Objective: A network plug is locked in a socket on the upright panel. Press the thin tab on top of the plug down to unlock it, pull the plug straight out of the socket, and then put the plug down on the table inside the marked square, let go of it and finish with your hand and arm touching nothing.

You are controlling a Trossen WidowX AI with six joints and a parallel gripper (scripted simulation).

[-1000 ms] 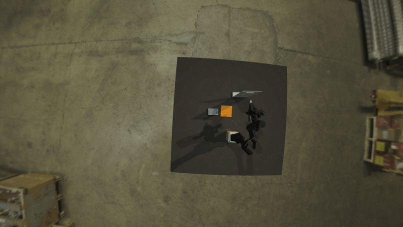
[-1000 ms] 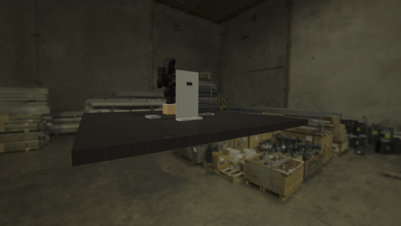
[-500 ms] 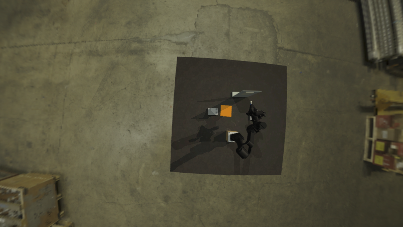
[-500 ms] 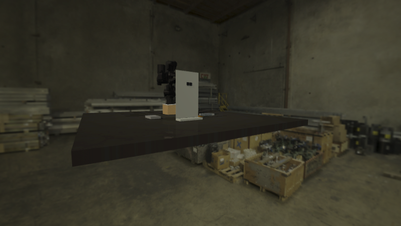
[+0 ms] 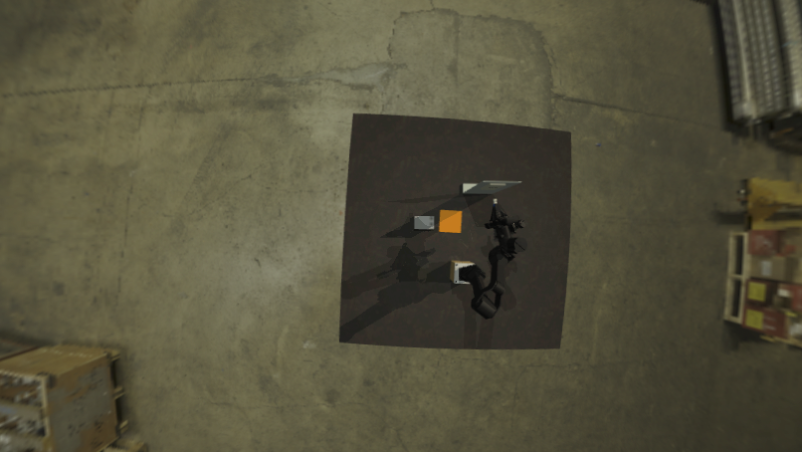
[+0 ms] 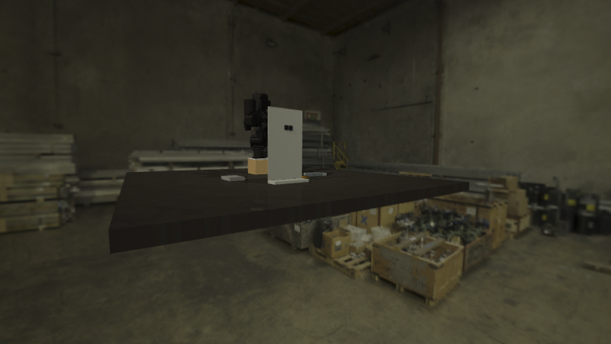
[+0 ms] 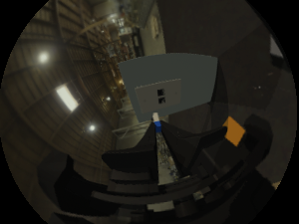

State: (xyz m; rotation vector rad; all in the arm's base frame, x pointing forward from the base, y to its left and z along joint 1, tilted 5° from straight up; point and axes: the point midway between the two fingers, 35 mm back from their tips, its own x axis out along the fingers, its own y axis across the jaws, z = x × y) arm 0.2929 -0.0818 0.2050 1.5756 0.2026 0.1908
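Observation:
The plug point(image 5: 495, 200) point(image 7: 155, 117) is a small white piece with a blue part behind it. My gripper point(image 5: 495, 205) point(image 7: 156, 123) is shut on it and holds it above the table, in front of the upright panel and apart from it. The grey panel point(image 5: 499, 188) point(image 6: 284, 154) point(image 7: 199, 74) has a lighter plate point(image 7: 145, 99) with two dark socket openings point(image 7: 160, 93), both without a plug. The marked orange square point(image 5: 450, 221) point(image 7: 234, 131) lies flat on the table, to the left of the gripper in the top view. The plug's tab is too small to make out.
A flat grey box point(image 5: 423, 222) point(image 6: 314, 173) lies just left of the orange square in the top view. Another flat grey box point(image 6: 233, 178) shows in the exterior view. A tan block point(image 5: 457, 273) point(image 6: 257, 166) is under the arm's base. The panel's white foot point(image 5: 468, 188) point(image 6: 288, 181) rests on the table.

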